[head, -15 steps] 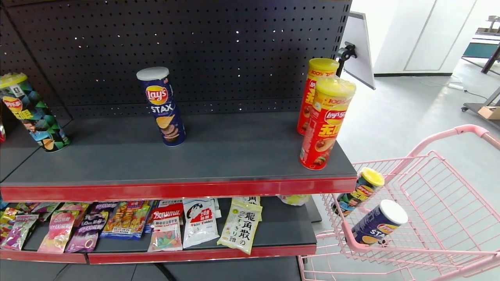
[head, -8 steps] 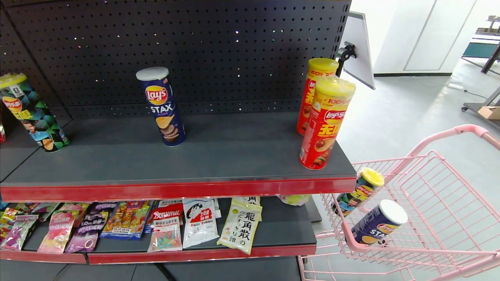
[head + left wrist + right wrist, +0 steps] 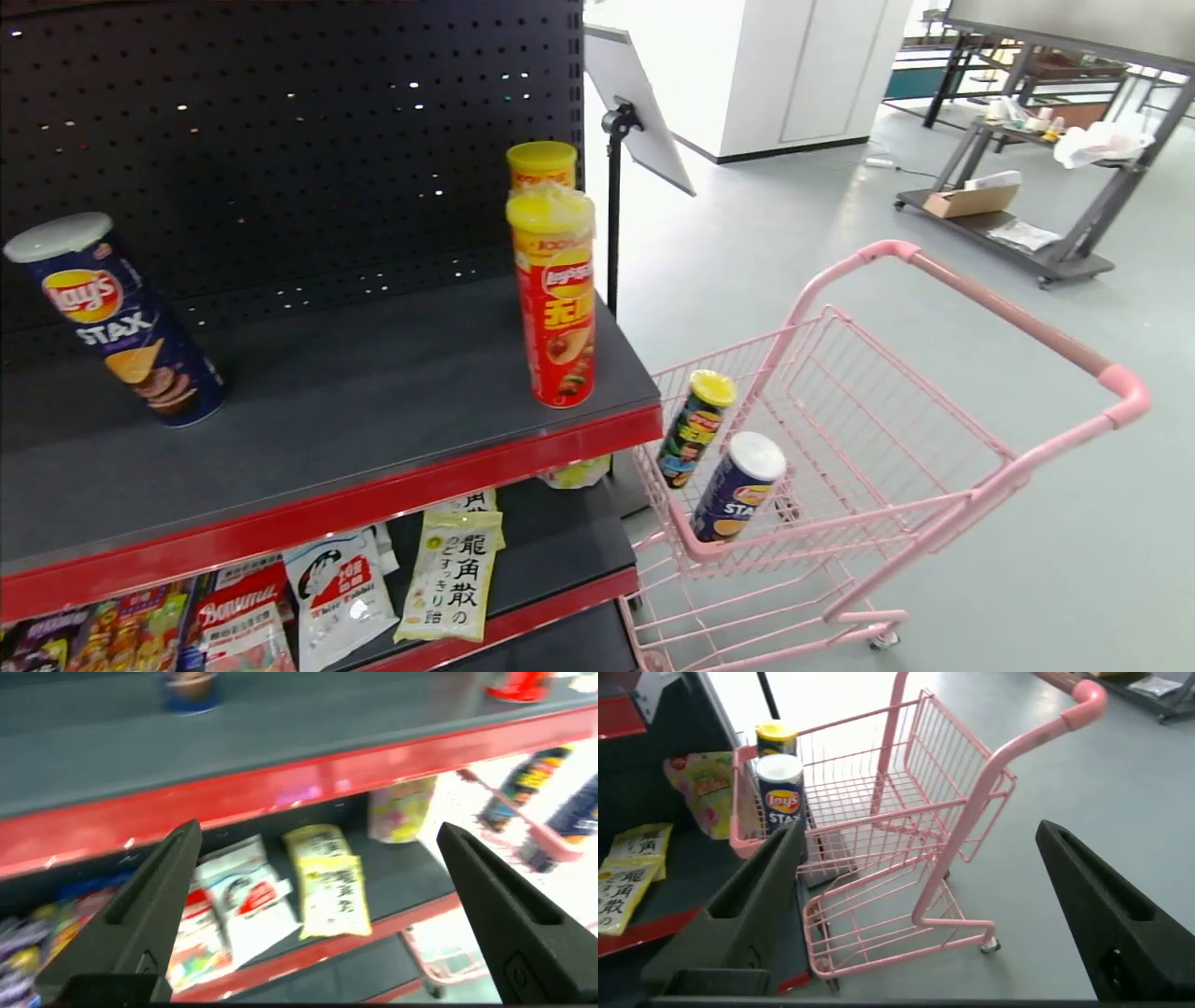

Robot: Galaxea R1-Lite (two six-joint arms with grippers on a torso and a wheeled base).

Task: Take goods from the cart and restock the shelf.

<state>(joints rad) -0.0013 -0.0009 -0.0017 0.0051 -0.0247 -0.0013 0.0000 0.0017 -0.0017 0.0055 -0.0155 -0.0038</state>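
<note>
Partly done: on shelf [image 3: 373, 373] blue can [image 3: 117, 322] at left, red cans [image 3: 555, 308] at right end, in cart [image 3: 1004, 315] yellow-lid can [image 3: 695, 427] and white-lid can [image 3: 740, 485] left to move, left gripper [image 3: 318, 924] and right gripper [image 3: 915, 915] both spread, empty.

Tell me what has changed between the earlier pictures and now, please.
The head camera turned toward the robot's right, so the whole picture shifted; the pink cart now sits nearer the middle. No thing moved: two cans lean in the cart, the red cans and a blue can stand on the upper shelf. Nothing was taken or released; left gripper and right gripper are open.
</note>
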